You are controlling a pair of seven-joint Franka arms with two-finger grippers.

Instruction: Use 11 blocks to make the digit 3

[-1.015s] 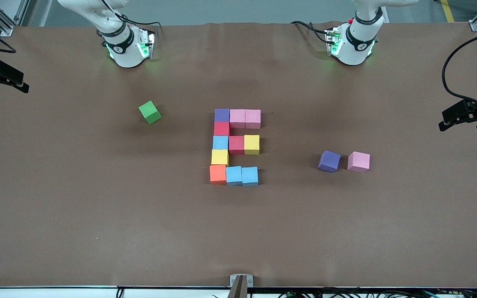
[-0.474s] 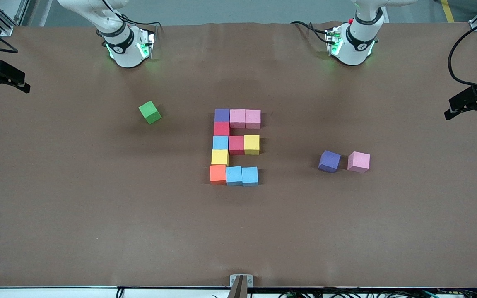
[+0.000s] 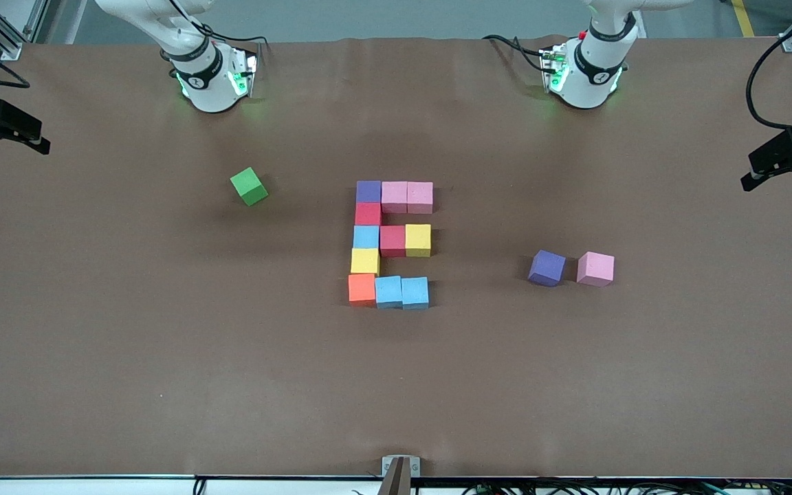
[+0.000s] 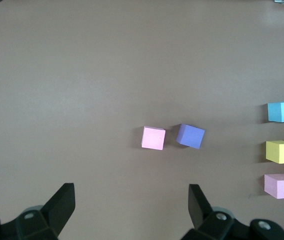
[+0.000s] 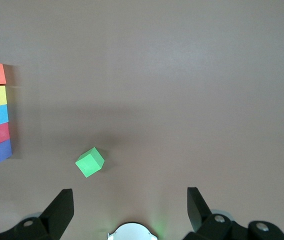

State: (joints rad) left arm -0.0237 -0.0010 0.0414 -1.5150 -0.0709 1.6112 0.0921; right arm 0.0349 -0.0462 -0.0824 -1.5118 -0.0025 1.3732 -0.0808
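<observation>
The blocks (image 3: pixel 391 245) form the digit at frame center; left pincer (image 4: pixel 132 207) and right pincer (image 5: pixel 130 210) stand wide, empty.

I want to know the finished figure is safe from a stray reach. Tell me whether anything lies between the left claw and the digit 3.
Yes: two loose cubes. The purple cube and the pink cube sit side by side on the table, apart from the digit 3, toward the left arm's end. The left claw hangs open above that end, holding nothing.

left wrist view's edge cuts off the digit 3 (image 4: pixel 282 150).
</observation>
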